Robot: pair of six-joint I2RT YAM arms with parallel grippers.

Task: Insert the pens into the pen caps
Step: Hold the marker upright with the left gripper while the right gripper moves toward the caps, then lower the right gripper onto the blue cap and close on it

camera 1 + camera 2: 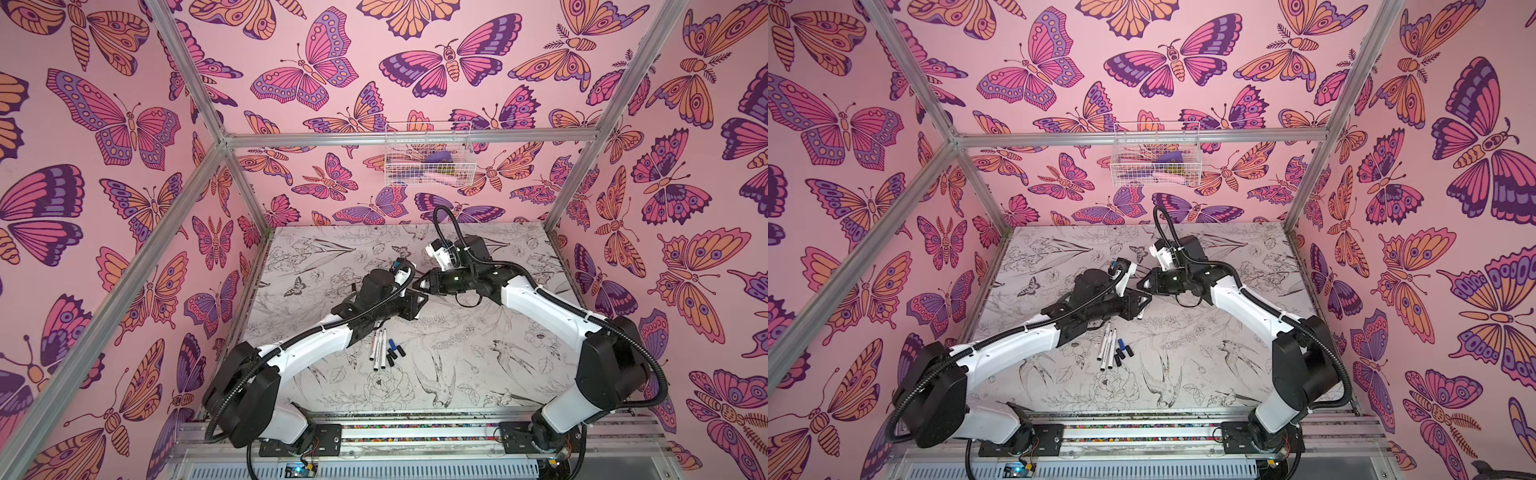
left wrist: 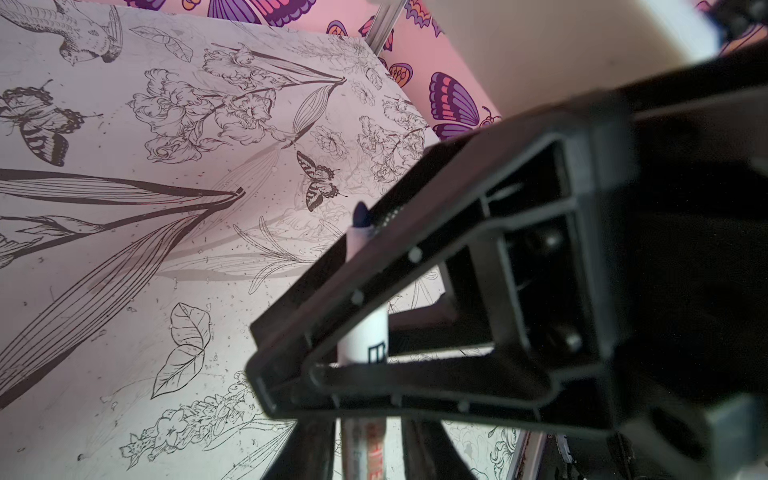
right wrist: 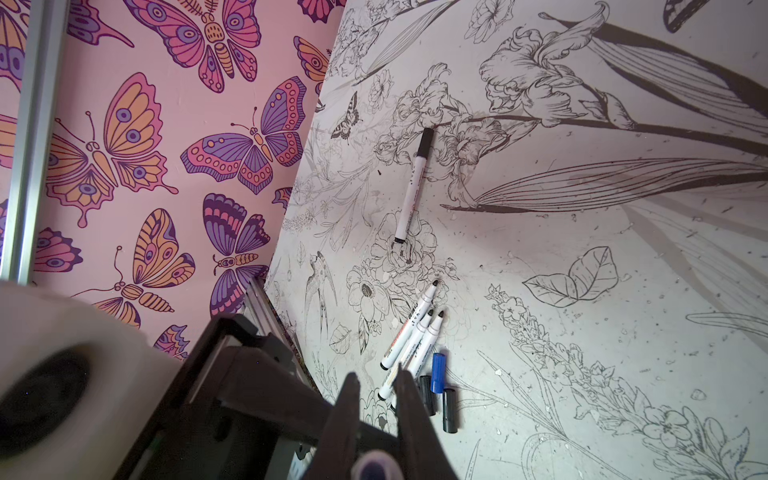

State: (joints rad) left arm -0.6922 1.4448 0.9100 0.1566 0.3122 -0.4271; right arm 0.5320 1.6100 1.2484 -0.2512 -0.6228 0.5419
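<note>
My two grippers meet above the middle of the table (image 1: 478,353): the left gripper (image 1: 417,306) and the right gripper (image 1: 417,286). A white pen (image 2: 365,332) with a bare blue tip (image 2: 361,214) runs between them. My right gripper (image 3: 376,374) is shut on it, and the pen's round end (image 3: 376,465) shows between its fingers. The left gripper (image 2: 365,444) is open, its fingers (image 2: 307,453) standing beside the barrel with a slit of light. On the table lie three uncapped pens (image 3: 409,328), a blue pen cap (image 3: 437,372), two black pen caps (image 3: 449,411) and a capped pen (image 3: 413,187).
A white wire basket (image 1: 428,156) hangs on the back wall. Aluminium frame posts (image 1: 582,158) and butterfly-papered walls close in the table. The loose pens (image 1: 379,349) and caps (image 1: 392,353) lie just in front of my left forearm. A metal rail (image 1: 415,432) runs along the front.
</note>
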